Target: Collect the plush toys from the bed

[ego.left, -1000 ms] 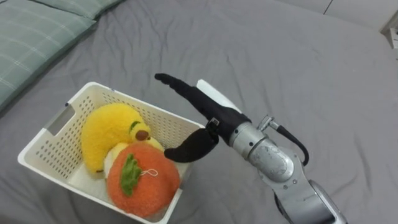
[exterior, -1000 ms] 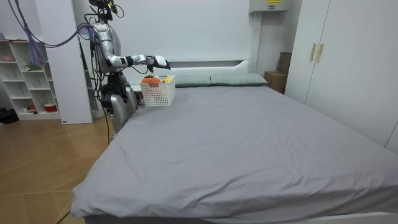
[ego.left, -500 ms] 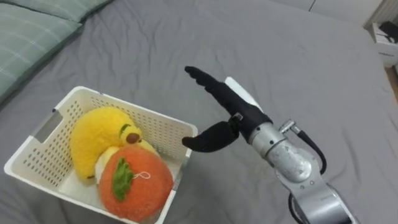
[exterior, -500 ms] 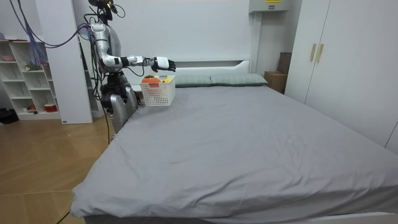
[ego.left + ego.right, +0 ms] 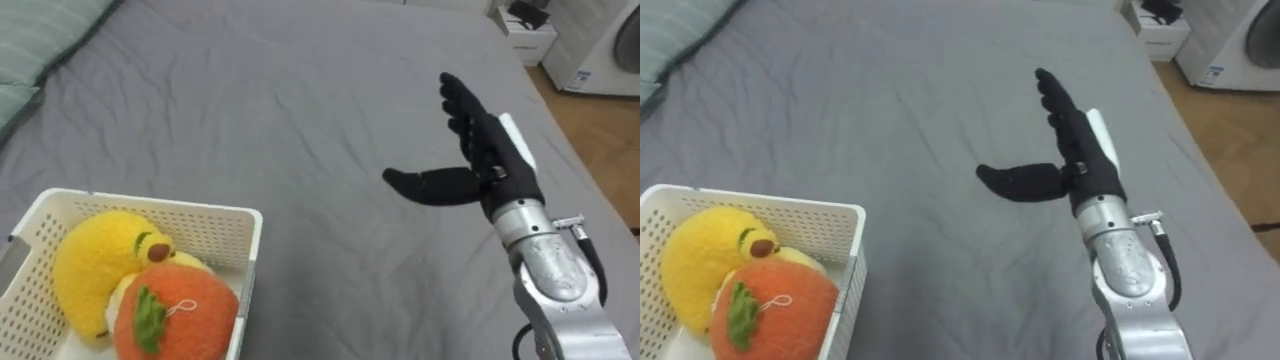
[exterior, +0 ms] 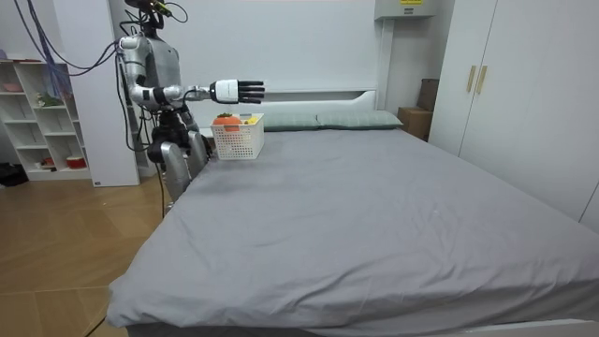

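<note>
A white lattice basket (image 5: 212, 222) (image 5: 827, 222) (image 6: 237, 140) stands on the grey bed at the lower left of the eye views. Inside it lie a yellow plush toy (image 5: 92, 272) (image 5: 700, 259) and an orange plush toy (image 5: 180, 318) (image 5: 775, 308) with a green leaf. My right hand (image 5: 487, 162) (image 5: 1072, 160) (image 6: 238, 91) hovers open over bare sheet to the right of the basket, fingers straight, thumb spread, holding nothing. In the room view I stand at the bed's head corner with that arm stretched out above the basket.
The grey bed sheet (image 5: 280, 110) spreads wide ahead. A green checked pillow (image 5: 30, 40) lies at the upper left. Beyond the bed's right edge are wooden floor (image 5: 600, 150) and a white appliance (image 5: 610, 45). The room view has shelves (image 6: 37, 122) and wardrobes (image 6: 505, 84).
My right hand has lifted away from the basket's rim and swung right, still open. The eye views have shifted right, so the basket sits lower and further left.
</note>
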{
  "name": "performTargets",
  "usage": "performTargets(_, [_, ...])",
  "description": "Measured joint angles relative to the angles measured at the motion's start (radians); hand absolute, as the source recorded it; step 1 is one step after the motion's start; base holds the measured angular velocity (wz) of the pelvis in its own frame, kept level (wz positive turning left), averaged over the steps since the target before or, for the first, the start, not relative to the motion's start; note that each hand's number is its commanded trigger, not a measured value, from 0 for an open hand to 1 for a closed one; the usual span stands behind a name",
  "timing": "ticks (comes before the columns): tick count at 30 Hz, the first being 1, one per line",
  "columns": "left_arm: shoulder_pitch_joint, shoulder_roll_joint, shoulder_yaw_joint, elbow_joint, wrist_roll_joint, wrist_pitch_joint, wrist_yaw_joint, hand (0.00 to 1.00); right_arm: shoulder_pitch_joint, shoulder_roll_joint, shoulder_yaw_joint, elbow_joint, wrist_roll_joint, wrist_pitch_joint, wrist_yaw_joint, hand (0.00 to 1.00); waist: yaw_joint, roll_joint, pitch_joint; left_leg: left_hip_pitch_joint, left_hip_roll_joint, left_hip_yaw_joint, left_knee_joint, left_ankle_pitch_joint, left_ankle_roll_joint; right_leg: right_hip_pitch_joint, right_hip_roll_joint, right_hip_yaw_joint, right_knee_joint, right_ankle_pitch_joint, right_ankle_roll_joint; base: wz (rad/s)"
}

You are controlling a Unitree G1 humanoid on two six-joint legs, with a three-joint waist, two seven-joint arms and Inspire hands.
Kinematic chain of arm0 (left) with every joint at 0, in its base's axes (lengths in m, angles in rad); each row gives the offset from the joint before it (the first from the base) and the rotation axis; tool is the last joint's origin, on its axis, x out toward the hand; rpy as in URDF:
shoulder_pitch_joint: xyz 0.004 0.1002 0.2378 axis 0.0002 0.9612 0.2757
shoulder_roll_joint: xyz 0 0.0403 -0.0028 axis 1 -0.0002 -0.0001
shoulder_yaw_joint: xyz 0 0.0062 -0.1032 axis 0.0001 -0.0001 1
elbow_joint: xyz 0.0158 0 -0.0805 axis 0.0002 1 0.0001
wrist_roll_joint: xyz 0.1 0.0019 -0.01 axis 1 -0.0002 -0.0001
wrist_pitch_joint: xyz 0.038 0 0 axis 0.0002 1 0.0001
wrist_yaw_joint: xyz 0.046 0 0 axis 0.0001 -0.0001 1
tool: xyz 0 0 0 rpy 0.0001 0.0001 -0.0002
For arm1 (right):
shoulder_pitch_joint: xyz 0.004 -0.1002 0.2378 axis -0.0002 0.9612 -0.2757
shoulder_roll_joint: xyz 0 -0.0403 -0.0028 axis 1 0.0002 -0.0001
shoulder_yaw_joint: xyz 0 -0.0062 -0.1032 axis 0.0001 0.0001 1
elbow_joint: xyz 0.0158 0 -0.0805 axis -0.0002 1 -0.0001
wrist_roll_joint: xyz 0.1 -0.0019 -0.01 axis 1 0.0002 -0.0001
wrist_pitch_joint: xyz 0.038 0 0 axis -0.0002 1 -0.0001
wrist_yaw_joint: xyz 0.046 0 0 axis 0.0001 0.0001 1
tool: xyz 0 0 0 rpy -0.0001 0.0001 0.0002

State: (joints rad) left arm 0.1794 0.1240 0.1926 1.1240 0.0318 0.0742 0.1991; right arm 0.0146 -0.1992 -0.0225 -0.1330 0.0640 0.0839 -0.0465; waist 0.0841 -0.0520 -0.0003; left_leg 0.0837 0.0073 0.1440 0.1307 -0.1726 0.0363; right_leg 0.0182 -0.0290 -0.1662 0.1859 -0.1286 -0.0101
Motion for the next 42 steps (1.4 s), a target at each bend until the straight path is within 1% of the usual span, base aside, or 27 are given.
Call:
performTargets(1, [0.005, 0.000, 0.000, 0.000, 0.000, 0.000, 0.006, 0.00, 0.008, 0.000, -0.014, 0.000, 0.016, -0.006, -0.024, 0.00, -0.009, -0.001, -0.0001, 0.002, 0.000, 0.005, 0.001, 0.000, 0.000, 0.000, 0.001, 0.001, -0.001, 0.000, 0.000, 0.00])
performTargets(4, [0.014, 0.000, 0.000, 0.000, 0.000, 0.001, 0.009, 0.00, 0.030, 0.001, -0.048, 0.000, 0.048, -0.009, -0.054, 0.00, -0.027, -0.001, 0.0001, 0.002, 0.001, 0.005, 0.001, 0.000, 0.000, 0.000, 0.002, 0.001, -0.002, 0.000, 0.000, 0.00])
performTargets(7, [0.021, 0.000, 0.000, 0.000, -0.001, 0.004, 0.015, 0.00, 0.056, 0.001, -0.089, 0.010, 0.110, -0.010, -0.092, 0.00, -0.046, 0.000, 0.0019, 0.003, 0.001, 0.006, 0.001, -0.001, -0.001, -0.001, 0.002, 0.003, -0.002, 0.000, 0.000, -0.01])
performTargets(8, [0.027, 0.000, 0.000, 0.000, -0.001, 0.004, 0.017, 0.00, 0.060, 0.001, -0.097, 0.018, 0.136, -0.010, -0.107, 0.00, -0.056, 0.001, 0.0041, 0.006, 0.002, 0.009, 0.000, -0.001, -0.002, -0.002, 0.003, 0.006, -0.003, 0.000, 0.000, -0.09])
performTargets(9, [0.029, 0.000, 0.000, 0.000, -0.001, 0.006, 0.018, 0.00, 0.072, 0.001, -0.110, 0.020, 0.152, -0.010, -0.117, 0.00, -0.057, 0.001, 0.0051, 0.008, 0.003, 0.016, -0.001, -0.002, -0.002, -0.005, 0.004, 0.013, -0.004, 0.000, 0.000, -0.14])
performTargets(11, [0.033, 0.000, 0.007, 0.000, -0.001, 0.007, 0.018, 0.00, 0.093, 0.002, -0.130, 0.036, 0.177, -0.022, -0.127, 0.00, -0.061, 0.001, 0.0053, 0.008, 0.004, 0.019, -0.002, -0.003, -0.003, -0.009, 0.007, 0.023, -0.009, 0.000, -0.001, -0.11])
performTargets(13, [0.035, -0.001, 0.021, 0.000, -0.001, 0.008, 0.018, 0.00, 0.128, 0.004, -0.151, 0.044, 0.203, -0.022, -0.154, 0.00, -0.066, 0.001, 0.0051, 0.008, 0.005, 0.022, -0.002, -0.003, -0.004, -0.009, 0.010, 0.029, -0.014, 0.001, -0.001, -0.05])
performTargets(17, [0.052, 0.000, 0.021, -0.001, 0.000, 0.009, 0.018, 0.00, 0.134, 0.004, -0.167, 0.058, 0.225, -0.023, -0.177, 0.00, -0.088, 0.005, 0.0057, 0.007, 0.009, 0.034, -0.002, -0.005, -0.007, -0.013, 0.013, 0.030, -0.014, 0.004, -0.004, -0.06])
performTargets(19, [0.058, 0.002, 0.021, -0.001, -0.001, 0.011, 0.019, 0.00, 0.134, 0.003, -0.169, 0.089, 0.226, -0.035, -0.194, 0.00, -0.099, 0.005, 0.0055, 0.009, 0.012, 0.036, -0.002, -0.006, -0.009, -0.011, 0.015, 0.030, -0.015, 0.004, -0.006, -0.05])
performTargets(20, [0.060, 0.002, 0.019, -0.001, -0.002, 0.014, 0.021, 0.00, 0.135, 0.003, -0.167, 0.115, 0.227, -0.043, -0.206, 0.00, -0.105, 0.007, 0.0066, 0.010, 0.014, 0.041, -0.002, -0.007, -0.010, -0.011, 0.017, 0.032, -0.015, 0.005, -0.007, -0.11])
performTargets(22, [0.060, 0.001, 0.019, -0.001, -0.029, 0.022, 0.028, 0.00, 0.137, 0.003, -0.166, 0.195, 0.226, -0.052, -0.223, 0.00, -0.109, 0.009, 0.0074, 0.013, 0.017, 0.049, -0.002, -0.007, -0.012, -0.012, 0.020, 0.039, -0.015, 0.007, -0.010, -0.12])
performTargets(23, [0.060, 0.001, 0.019, -0.001, -0.031, 0.023, 0.030, 0.00, 0.138, 0.003, -0.166, 0.221, 0.224, -0.053, -0.227, 0.00, -0.109, 0.009, 0.0073, 0.014, 0.017, 0.051, -0.002, -0.007, -0.012, -0.012, 0.021, 0.041, -0.015, 0.007, -0.010, -0.09])
performTargets(25, [0.063, 0.000, 0.020, -0.002, -0.031, 0.023, 0.034, 0.00, 0.142, 0.006, -0.167, 0.351, 0.225, -0.061, -0.235, 0.00, -0.108, 0.009, 0.0069, 0.016, 0.018, 0.056, -0.001, -0.007, -0.012, -0.011, 0.024, 0.053, -0.014, 0.007, -0.011, -0.06])
performTargets(26, [0.065, 0.000, 0.020, -0.004, -0.031, 0.023, 0.034, 0.00, 0.145, 0.009, -0.168, 0.379, 0.236, -0.061, -0.237, 0.00, -0.109, 0.009, 0.0066, 0.016, 0.018, 0.056, -0.001, -0.007, -0.012, -0.010, 0.024, 0.053, -0.014, 0.007, -0.011, 0.00])
performTargets(28, [0.066, 0.000, 0.020, -0.006, -0.058, 0.022, 0.037, 0.00, 0.147, 0.011, -0.169, 0.511, 0.347, -0.066, -0.256, 0.00, -0.112, 0.009, 0.0062, 0.021, 0.018, 0.055, 0.000, -0.007, -0.012, -0.004, 0.024, 0.053, -0.015, 0.007, -0.011, 0.00])
performTargets(29, [0.066, -0.001, 0.020, -0.005, -0.068, 0.022, 0.039, 0.00, 0.148, 0.013, -0.169, 0.545, 0.368, -0.066, -0.263, 0.00, -0.112, 0.009, 0.0062, 0.024, 0.018, 0.055, -0.001, -0.008, -0.013, -0.004, 0.024, 0.053, -0.015, 0.007, -0.011, 0.00])
performTargets(31, [0.069, -0.002, 0.020, -0.004, -0.114, 0.018, 0.057, 0.00, 0.151, 0.025, -0.167, 0.727, 0.406, -0.088, -0.272, 0.00, -0.111, 0.012, 0.0054, 0.032, 0.018, 0.046, -0.002, -0.009, -0.014, 0.005, 0.024, 0.053, -0.014, 0.002, -0.011, 0.04])
performTargets(32, [0.071, -0.003, 0.021, -0.003, -0.120, 0.013, 0.062, 0.00, 0.151, 0.031, -0.167, 0.775, 0.409, -0.090, -0.273, 0.00, -0.111, 0.010, 0.0045, 0.033, 0.018, 0.045, -0.002, -0.009, -0.015, 0.007, 0.025, 0.052, -0.013, 0.001, -0.011, 0.07])
performTargets(33, [0.074, -0.009, 0.022, -0.004, -0.117, 0.007, 0.071, 0.00, 0.155, 0.043, -0.169, 0.866, 0.412, -0.090, -0.275, 0.00, -0.111, 0.009, 0.0026, 0.034, 0.018, 0.043, -0.002, -0.009, -0.015, 0.010, 0.025, 0.050, -0.014, 0.001, -0.012, 0.04])
performTargets(34, [0.074, -0.011, 0.022, -0.004, -0.116, 0.007, 0.074, 0.00, 0.158, 0.047, -0.169, 0.908, 0.412, -0.090, -0.276, 0.00, -0.111, 0.008, 0.0019, 0.036, 0.018, 0.043, -0.001, -0.009, -0.015, 0.012, 0.025, 0.049, -0.015, 0.001, -0.011, 0.04])
performTargets(36, [0.076, -0.020, 0.041, -0.005, -0.116, 0.006, 0.074, 0.00, 0.165, 0.052, -0.169, 1.073, 0.409, -0.091, -0.264, 0.00, -0.110, 0.017, 0.0019, 0.046, 0.017, 0.042, -0.002, -0.009, -0.015, 0.020, 0.024, 0.050, -0.013, -0.001, -0.011, 0.00])
performTargets(37, [0.079, -0.021, 0.042, -0.004, -0.117, 0.006, 0.074, 0.00, 0.167, 0.052, -0.169, 1.141, 0.408, -0.092, -0.261, 0.00, -0.109, 0.019, 0.0005, 0.049, 0.017, 0.043, -0.002, -0.009, -0.015, 0.023, 0.024, 0.050, -0.013, -0.001, -0.011, 0.00])
performTargets(39, [0.080, -0.021, 0.042, 0.000, -0.117, 0.006, 0.074, 0.00, 0.170, 0.054, -0.169, 1.226, 0.402, -0.091, -0.255, 0.00, -0.106, 0.024, 0.0013, 0.053, 0.018, 0.043, -0.002, -0.010, -0.015, 0.029, 0.025, 0.051, -0.013, -0.002, -0.012, 0.00])
performTargets(40, [0.084, -0.021, 0.040, 0.001, -0.117, 0.006, 0.073, 0.00, 0.173, 0.057, -0.168, 1.261, 0.396, -0.091, -0.253, 0.00, -0.106, 0.031, 0.0040, 0.054, 0.018, 0.043, -0.002, -0.012, -0.018, 0.033, 0.025, 0.052, -0.013, -0.003, -0.012, 0.00])
performTargets(42, [0.088, -0.021, 0.040, 0.001, -0.115, 0.006, 0.069, 0.00, 0.182, 0.058, -0.157, 1.278, 0.365, -0.089, -0.235, 0.00, -0.104, 0.028, 0.0056, 0.057, 0.018, 0.043, -0.002, -0.018, -0.022, 0.033, 0.025, 0.051, -0.010, -0.006, -0.010, -0.07])
